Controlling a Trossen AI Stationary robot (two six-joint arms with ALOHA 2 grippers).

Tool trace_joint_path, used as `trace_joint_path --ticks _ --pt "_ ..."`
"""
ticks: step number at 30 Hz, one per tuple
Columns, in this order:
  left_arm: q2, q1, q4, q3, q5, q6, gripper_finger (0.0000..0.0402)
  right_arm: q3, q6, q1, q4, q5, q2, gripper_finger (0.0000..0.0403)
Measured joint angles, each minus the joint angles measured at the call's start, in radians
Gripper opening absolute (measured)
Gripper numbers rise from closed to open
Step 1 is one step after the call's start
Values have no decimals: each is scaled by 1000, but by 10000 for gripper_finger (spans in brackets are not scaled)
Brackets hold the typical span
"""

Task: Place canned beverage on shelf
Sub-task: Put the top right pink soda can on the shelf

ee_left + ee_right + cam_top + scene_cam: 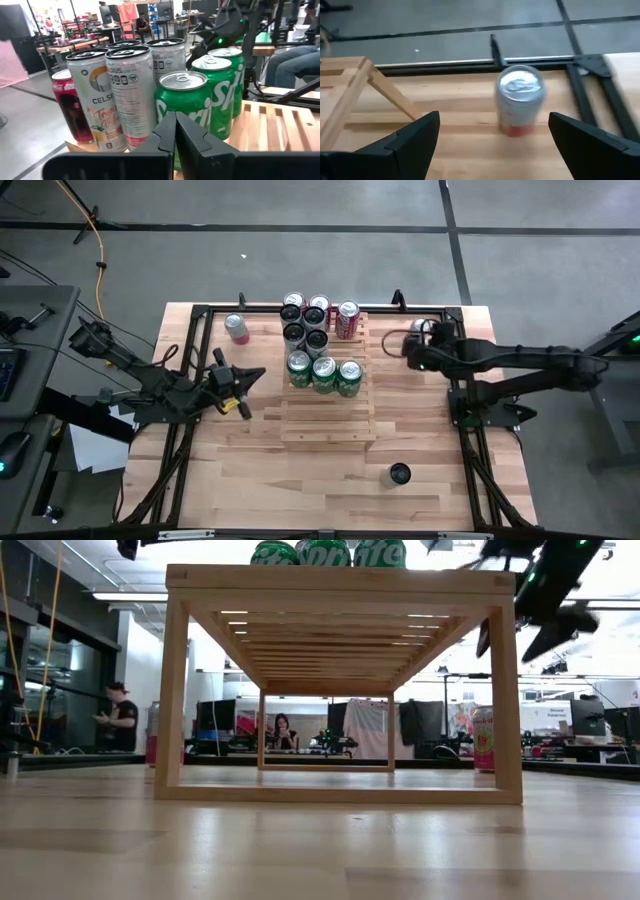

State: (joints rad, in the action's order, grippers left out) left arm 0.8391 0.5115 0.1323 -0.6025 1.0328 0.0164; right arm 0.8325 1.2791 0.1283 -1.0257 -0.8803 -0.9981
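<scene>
The right gripper (490, 140) hangs with its fingers wide apart above a red-and-silver can (520, 100) standing on the table (300, 480) beside the shelf (330, 425). The left gripper (176, 135), fingers pressed together, points at the green cans (184, 112) atop the shelf.

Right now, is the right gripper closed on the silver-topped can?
No: in the right wrist view the right gripper is wide open, with the silver-topped can standing untouched on the table ahead.
</scene>
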Motion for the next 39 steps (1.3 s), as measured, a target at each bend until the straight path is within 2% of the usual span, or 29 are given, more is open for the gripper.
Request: trace_joint_path --ticks 4,9,14,19,33,39 --pt "0 -12 0 0 0 0 0 -101 -131 126 261 20 -3 359" --pt "0 -15 -6 0 0 0 0 -175 -138 261 415 12 -30 359" --pt "0 -14 -18 0 -27 6 0 -195 -135 344 460 -2 -88 359" --pt "0 -14 -17 0 -38 6 0 -195 -188 373 552 -6 -169 359" --pt "0 -14 -16 0 -38 -2 0 -194 -188 423 575 2 -314 359" --pt "0 -14 -16 0 -38 -1 0 -194 -188 453 579 51 -360 359"
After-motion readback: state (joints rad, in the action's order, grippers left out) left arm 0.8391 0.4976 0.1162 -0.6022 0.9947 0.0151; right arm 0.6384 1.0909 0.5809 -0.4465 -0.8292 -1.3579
